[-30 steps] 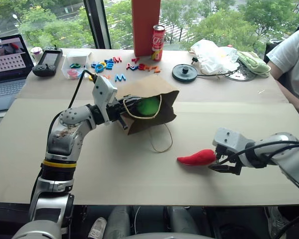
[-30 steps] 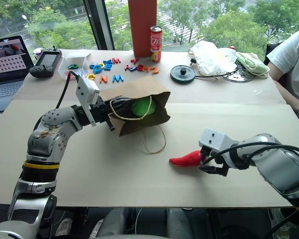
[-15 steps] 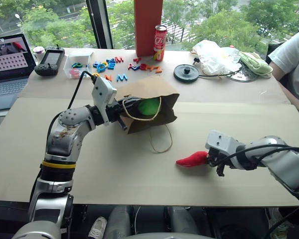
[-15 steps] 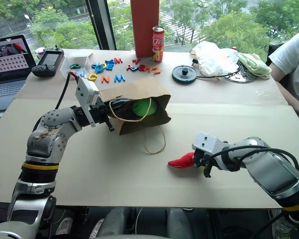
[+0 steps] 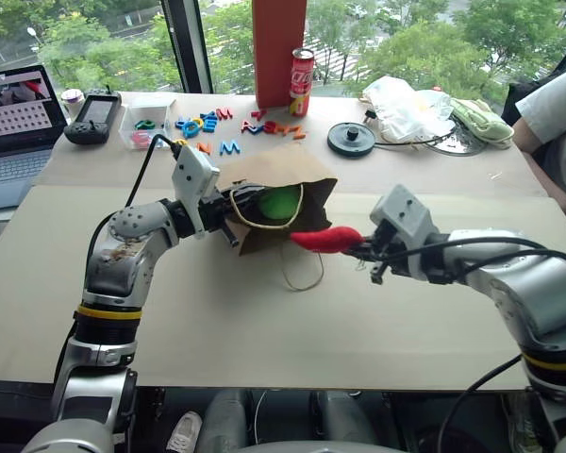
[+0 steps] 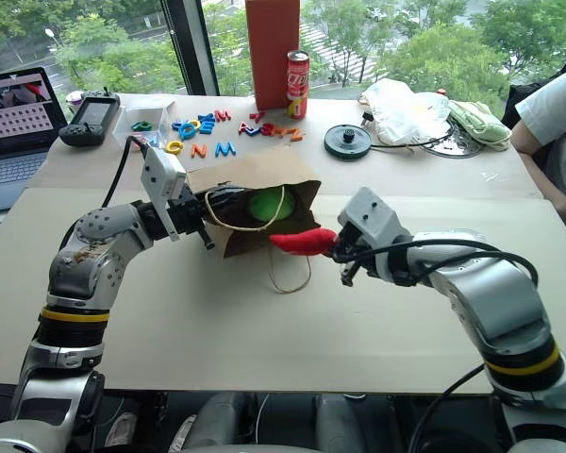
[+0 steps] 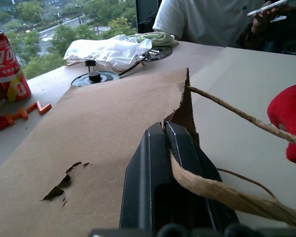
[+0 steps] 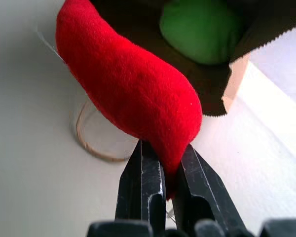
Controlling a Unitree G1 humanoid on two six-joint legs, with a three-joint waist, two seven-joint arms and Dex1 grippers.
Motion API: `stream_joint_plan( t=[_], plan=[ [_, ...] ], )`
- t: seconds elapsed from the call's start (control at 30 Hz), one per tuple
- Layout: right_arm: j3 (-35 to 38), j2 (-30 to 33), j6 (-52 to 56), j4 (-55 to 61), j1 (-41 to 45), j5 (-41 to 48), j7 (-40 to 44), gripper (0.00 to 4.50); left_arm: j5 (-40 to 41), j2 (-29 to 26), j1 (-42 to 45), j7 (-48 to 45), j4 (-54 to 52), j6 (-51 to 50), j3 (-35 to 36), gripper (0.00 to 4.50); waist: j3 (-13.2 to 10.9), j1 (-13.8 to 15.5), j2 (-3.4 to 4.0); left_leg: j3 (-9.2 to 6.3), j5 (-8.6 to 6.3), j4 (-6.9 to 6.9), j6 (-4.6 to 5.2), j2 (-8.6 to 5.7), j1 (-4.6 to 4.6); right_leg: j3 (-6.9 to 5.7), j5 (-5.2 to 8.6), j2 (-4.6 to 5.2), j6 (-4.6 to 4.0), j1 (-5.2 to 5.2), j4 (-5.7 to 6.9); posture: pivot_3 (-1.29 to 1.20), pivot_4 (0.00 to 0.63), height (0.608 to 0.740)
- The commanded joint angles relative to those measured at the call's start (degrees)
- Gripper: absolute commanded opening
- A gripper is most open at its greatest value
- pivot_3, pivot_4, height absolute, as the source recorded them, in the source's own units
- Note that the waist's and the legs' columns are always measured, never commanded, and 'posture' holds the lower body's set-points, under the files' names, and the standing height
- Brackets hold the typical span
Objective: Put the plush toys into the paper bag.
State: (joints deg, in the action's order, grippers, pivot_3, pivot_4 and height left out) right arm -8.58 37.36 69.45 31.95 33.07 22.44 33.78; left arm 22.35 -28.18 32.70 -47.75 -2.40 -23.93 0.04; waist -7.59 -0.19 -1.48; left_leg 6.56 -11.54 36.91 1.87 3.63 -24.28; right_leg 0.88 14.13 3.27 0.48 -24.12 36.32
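**Chili held at the bag's mouth**

Laptop [image 5: 14, 127], controller [image 5: 91, 117] and plastic letters [image 5: 203, 125] lie beyond the left gripper [image 5: 234, 215], which is clamped on the paper bag [image 5: 288, 170] rim. The green plush [image 5: 281, 202] sits inside. The red chili [image 5: 324, 240], long axis level, tip toward the opening, is pinched by the right gripper [image 5: 360, 249], above the cord handle [image 5: 302, 269]. The table [image 5: 264, 330] is beige, with windows and trees behind.

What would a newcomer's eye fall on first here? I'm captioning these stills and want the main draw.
The red chili plush, pinched at one end by the right claw and held just in front of the mouth of the brown paper bag lying mid-table. Next, the bright green plush already inside, while the left claw grips the bag's edge. Behind stands a tall red-orange box.
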Motion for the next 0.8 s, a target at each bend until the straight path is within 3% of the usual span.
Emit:
stream_joint_plan(
  t=[0.03, 0.4, 0.6, 0.8],
  plan=[
    [-2.96, -5.14, 3.39, -1.91, 2.71, -3.28, -7.15, 0.03, 0.22, -0.43, 0.54, 0.11, -2.20, 0.28, 0.51, 0.00, 0.00, 0.05, 0.00, 0.01, 0.00, -0.01, 0.00, -0.01, -0.03, -0.01, 0.00, 0.01, 0.00, -0.03, -0.02, 0.00, 0.150, 0.739],
    [-11.89, -23.04, -0.42, -18.42, 12.39, -15.32, -23.33, 0.03, 0.40, -0.07, 0.82, 0.19, -2.85, -0.43, -0.06, 0.00, 0.01, -0.16, 0.02, 0.15, 0.02, 0.00, -0.03, -0.03, -0.08, -0.06, 0.00, 0.04, 0.00, -0.04, 0.01, 0.00, 0.150, 0.739],
    [-14.41, -28.54, -5.92, -24.62, 15.32, -18.29, -24.31, 0.03, 0.43, -0.01, 0.85, 0.01, -2.75, -0.41, -0.12, 0.00, 0.01, -0.61, 0.03, 0.15, 0.02, -0.03, -0.03, -0.02, -0.09, -0.08, 0.00, 0.04, 0.00, -0.07, 0.02, 0.00, 0.150, 0.739],
    [-11.99, -35.71, -10.96, -27.84, 14.82, -17.03, -23.76, 0.03, 0.41, 0.18, 0.99, -0.08, -2.60, -0.44, -0.33, 0.00, 0.01, -0.66, 0.03, 0.11, 0.02, -0.03, -0.03, -0.02, -0.08, -0.07, 0.00, 0.05, 0.00, -0.08, 0.45, 0.00, 0.150, 0.739]
  ],
)
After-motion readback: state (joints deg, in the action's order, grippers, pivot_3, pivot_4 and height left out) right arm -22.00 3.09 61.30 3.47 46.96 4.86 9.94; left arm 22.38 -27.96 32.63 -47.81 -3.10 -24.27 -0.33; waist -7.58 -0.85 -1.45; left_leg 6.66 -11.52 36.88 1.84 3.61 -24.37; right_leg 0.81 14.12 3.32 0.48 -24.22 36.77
